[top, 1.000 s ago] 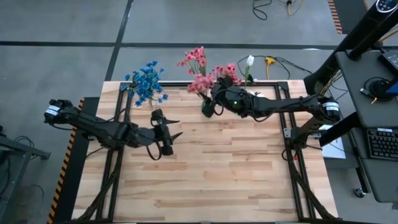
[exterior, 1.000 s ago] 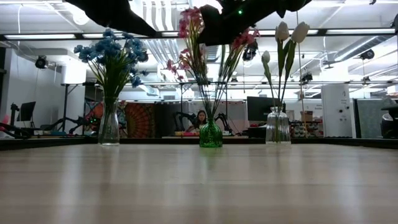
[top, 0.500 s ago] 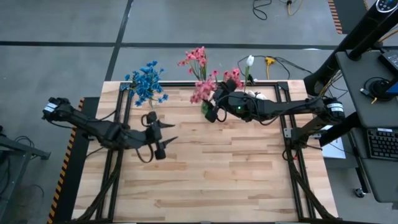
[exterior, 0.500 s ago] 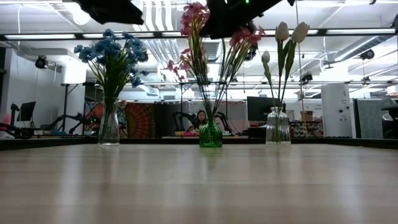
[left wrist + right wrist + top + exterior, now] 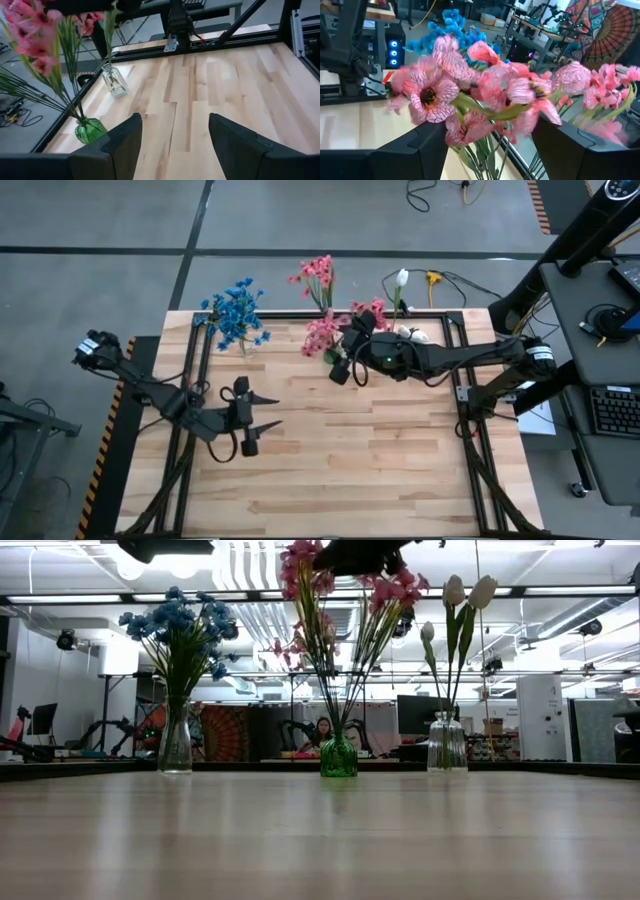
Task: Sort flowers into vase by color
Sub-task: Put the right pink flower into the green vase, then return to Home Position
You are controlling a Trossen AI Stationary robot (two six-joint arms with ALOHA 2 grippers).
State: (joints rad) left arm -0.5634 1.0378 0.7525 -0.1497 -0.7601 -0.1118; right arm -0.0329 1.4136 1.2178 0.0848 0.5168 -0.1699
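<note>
Pink-red flowers (image 5: 330, 600) stand with their stems in a small green vase (image 5: 338, 757) at the middle of the table's far side. Blue flowers (image 5: 238, 315) stand in a clear vase (image 5: 175, 745) to its left. White tulip buds (image 5: 465, 590) stand in a clear vase (image 5: 446, 745) to its right. My right gripper (image 5: 342, 370) is open, just on the near side of the pink flowers (image 5: 470, 95), whose blooms fill its wrist view close ahead. My left gripper (image 5: 272, 411) is open over bare table, left of centre, its fingers (image 5: 122, 145) pointing toward the table's right side.
Black frame rails (image 5: 200, 350) run along the table's left, right and far sides. The wooden top (image 5: 360, 470) on the near side of the vases holds no objects. A person sits in the room far behind the table (image 5: 323, 730).
My right gripper has drawn back from among the pink blooms toward the table's near edge; the pink stems have swayed and spread. My left gripper has moved toward the near edge and a little left, staying open.
</note>
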